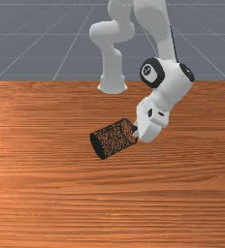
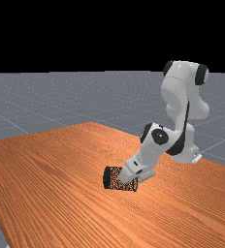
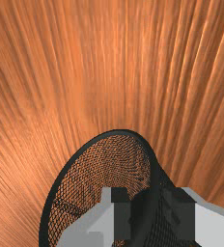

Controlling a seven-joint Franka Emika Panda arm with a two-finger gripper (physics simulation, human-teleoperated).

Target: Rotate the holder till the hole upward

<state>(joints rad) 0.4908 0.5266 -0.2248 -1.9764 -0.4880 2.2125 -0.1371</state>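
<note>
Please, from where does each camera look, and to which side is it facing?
Front view: across the table, facing the arm and looking down at the holder; arm, base and gripper show.
Far view: farther off and to one side, looking down at a slant across the table; the whole arm shows, reaching to the picture's left.
Wrist view: on the hand, looking down past the gripper at the holder's rim and the table; the gripper shows at the bottom edge.
Front and far views share the arm, table and lying holder.

Your white and grey arm bends downward in the far view, slanting left. Your gripper tilts, its tips toward the front view's left; its fingers appear parted, though their tips are partly obscured.
</note>
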